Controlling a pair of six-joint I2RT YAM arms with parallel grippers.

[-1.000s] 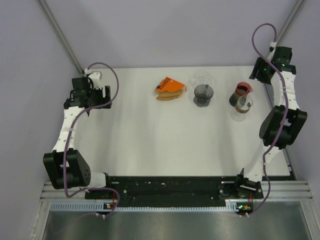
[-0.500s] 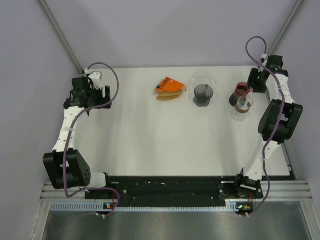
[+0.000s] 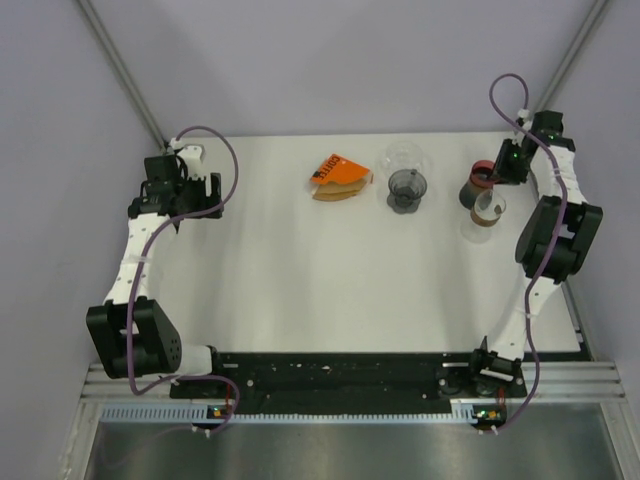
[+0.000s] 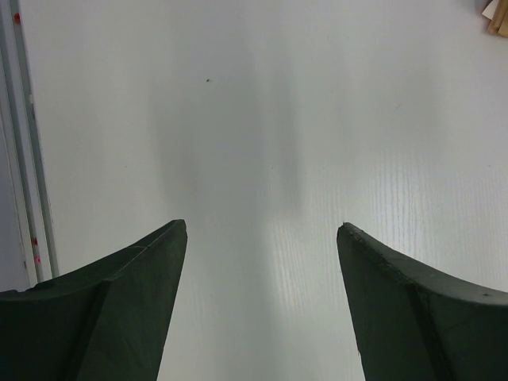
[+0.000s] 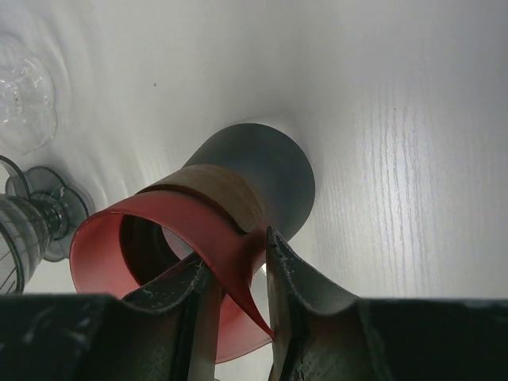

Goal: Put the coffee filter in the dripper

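While the left tool (image 4: 262, 230) hangs wide open and empty, the right tool (image 5: 236, 248) pinches the lip of a red-collared canister (image 5: 238, 182).
The right tool's fingers (image 5: 305, 294) are drawn nearly together, with the thin red wall caught between them, one finger on either side of it. The canister's dark body rests on the white bench (image 5: 397, 119). Just to that tool's left stands the dark dripper (image 3: 407, 188), with a clear glass vessel (image 3: 403, 157) close behind it. The coffee filters (image 3: 338, 180), a brown stack under an orange wrapper, lie on the bench beyond the dripper. They are farther from the right tool, well apart from the left one, and not in the dripper. Plain bench shows between the left tool's spread fingers.
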